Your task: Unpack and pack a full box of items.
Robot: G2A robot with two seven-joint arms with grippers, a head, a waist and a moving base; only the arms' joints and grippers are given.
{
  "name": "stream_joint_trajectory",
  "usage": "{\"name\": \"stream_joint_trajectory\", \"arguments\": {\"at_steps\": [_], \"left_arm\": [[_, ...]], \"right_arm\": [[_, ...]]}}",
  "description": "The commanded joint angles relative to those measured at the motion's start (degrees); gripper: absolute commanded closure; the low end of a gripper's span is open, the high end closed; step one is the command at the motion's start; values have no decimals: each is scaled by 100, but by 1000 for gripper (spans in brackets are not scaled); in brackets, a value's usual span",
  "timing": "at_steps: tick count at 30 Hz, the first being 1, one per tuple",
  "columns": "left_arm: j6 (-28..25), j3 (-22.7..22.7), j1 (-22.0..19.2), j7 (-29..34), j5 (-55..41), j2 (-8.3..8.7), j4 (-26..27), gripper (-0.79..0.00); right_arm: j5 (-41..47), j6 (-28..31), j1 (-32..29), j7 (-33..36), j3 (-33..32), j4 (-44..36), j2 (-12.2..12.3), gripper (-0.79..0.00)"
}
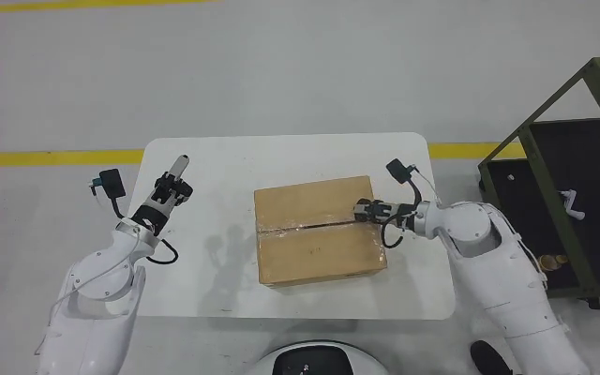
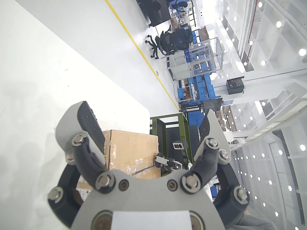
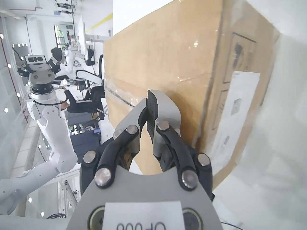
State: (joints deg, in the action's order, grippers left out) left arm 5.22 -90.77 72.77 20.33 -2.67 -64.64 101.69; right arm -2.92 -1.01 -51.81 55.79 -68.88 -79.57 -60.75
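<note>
Tape seam [image 1: 309, 225] on the cardboard box [image 1: 319, 246] meets the right gripper [image 3: 150, 113], jaws pinched shut and empty, likely to slit it, while the left gripper [image 2: 146, 111] hangs wide open, well apart leftward.

I see white worktop [image 1: 206, 281], rounded corners | yellow floor line [image 1: 66, 157] runs behind its far edge | dark green frame cart [image 1: 530, 202] stands just off the worktop's right end | I make out black office chairs [image 2: 171, 41] and blue bins [image 2: 203, 84] far across the hall
</note>
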Motion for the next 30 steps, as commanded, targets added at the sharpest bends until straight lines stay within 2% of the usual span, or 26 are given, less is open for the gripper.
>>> {"name": "stream_joint_trajectory", "arguments": {"at_steps": [1, 7, 12, 14, 17, 20, 22, 30], "left_arm": [[0, 0, 0, 0, 0, 0, 0, -785], [0, 0, 0, 0, 0, 0, 0, -785], [0, 0, 0, 0, 0, 0, 0, -785], [0, 0, 0, 0, 0, 0, 0, -785], [0, 0, 0, 0, 0, 0, 0, -785], [0, 0, 0, 0, 0, 0, 0, -785], [0, 0, 0, 0, 0, 0, 0, -785], [0, 0, 0, 0, 0, 0, 0, -785]], "right_arm": [[-32, -38, -79, 30, -120, -77, 34, 0], [-72, -141, -325, 5, -485, -299, 128, 0], [-51, -6, -501, -430, -862, -643, 183, 0], [-216, 156, -598, -797, -1014, -878, 204, 0], [-929, 385, -858, -1789, -1218, -1385, 231, 0], [-2267, 211, -1197, -2766, -1274, -1994, 259, 0], [-2707, 44, -1398, -3217, -1211, -2307, 246, 0], [-2707, 44, -1398, -3217, -1211, -2307, 246, 0]]}}
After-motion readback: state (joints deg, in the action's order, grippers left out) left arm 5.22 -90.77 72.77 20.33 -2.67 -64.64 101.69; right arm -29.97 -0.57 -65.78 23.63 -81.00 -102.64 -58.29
